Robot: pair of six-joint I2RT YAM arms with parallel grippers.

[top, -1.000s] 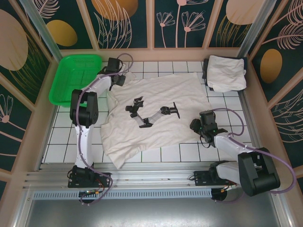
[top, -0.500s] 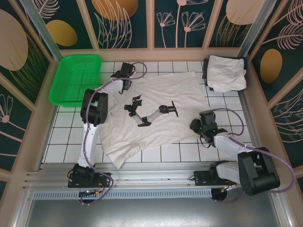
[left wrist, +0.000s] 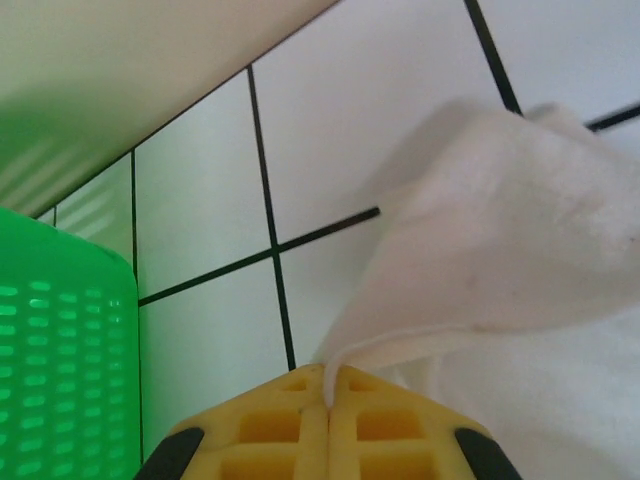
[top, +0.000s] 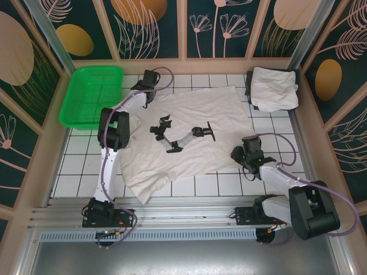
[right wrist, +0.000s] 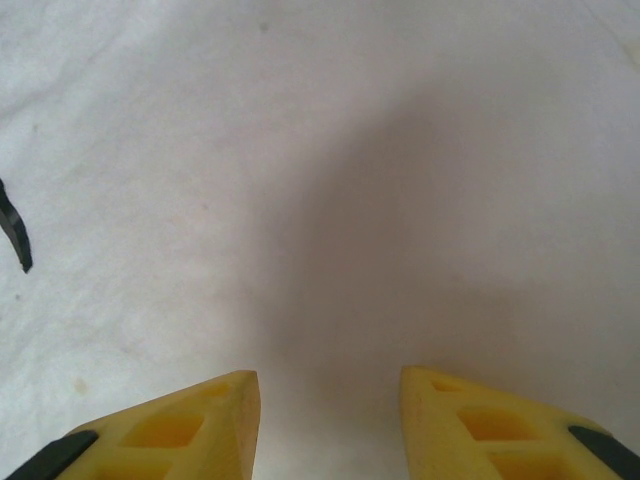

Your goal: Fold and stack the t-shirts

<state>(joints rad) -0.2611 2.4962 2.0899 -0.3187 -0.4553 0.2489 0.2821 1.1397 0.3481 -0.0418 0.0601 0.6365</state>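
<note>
Left end effector (left wrist: 327, 385) is clenched on the far-left corner of the spread t-shirt (top: 221, 114), right by the green basket (top: 92, 94). Right end effector (right wrist: 330, 385) hangs released above the cloth near its right edge. 1 folded t-shirt (top: 274, 89) sits in the desk's (top: 74, 166) far-right corner.

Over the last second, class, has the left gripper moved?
Yes. In the top view the left gripper has shifted right, away from the green basket, and is now shut on an edge of the t-shirt.
</note>
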